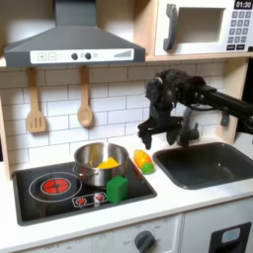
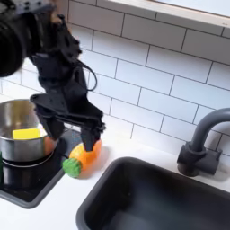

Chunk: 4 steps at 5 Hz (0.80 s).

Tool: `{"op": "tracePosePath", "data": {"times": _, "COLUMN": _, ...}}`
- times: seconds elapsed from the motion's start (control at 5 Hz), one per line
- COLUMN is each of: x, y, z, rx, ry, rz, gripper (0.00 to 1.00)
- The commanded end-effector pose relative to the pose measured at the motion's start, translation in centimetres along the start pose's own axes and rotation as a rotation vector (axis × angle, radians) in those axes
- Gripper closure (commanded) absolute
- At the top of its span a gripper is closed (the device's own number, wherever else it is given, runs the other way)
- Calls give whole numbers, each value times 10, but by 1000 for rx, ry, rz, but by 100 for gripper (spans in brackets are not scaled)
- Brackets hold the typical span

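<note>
Hovering with jaws spread wide, the gripper [image 2: 68, 128] hangs above one toy carrot [image 2: 81, 157] beside one pot [image 1: 98, 163].

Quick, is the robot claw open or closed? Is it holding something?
Gripper: open, holding nothing, hanging just above the toy carrot.
</note>
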State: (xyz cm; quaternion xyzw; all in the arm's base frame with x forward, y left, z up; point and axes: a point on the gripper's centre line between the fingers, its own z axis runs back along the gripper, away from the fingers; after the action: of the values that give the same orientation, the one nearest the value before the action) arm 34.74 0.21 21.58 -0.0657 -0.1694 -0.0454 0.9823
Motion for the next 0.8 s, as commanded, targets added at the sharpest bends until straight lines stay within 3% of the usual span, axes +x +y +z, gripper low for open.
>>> {"op": "tracePosePath", "data": {"times": 0.0, "x": -4, "y": 5, "z": -31, "rx": -6, "ry": 33, "rz": 33, "gripper": 0}}
{"op": "tracePosePath", "data": {"times": 0.2, "x": -8, "y": 9, "z": -34, "rx": 10, "ry": 52, "rz": 18, "gripper": 0}}
{"op": "tracePosePath", "data": {"times": 0.6, "x": -6, "y": 27, "z": -38, "rx": 5, "ry": 70, "rz": 21, "gripper": 0}}
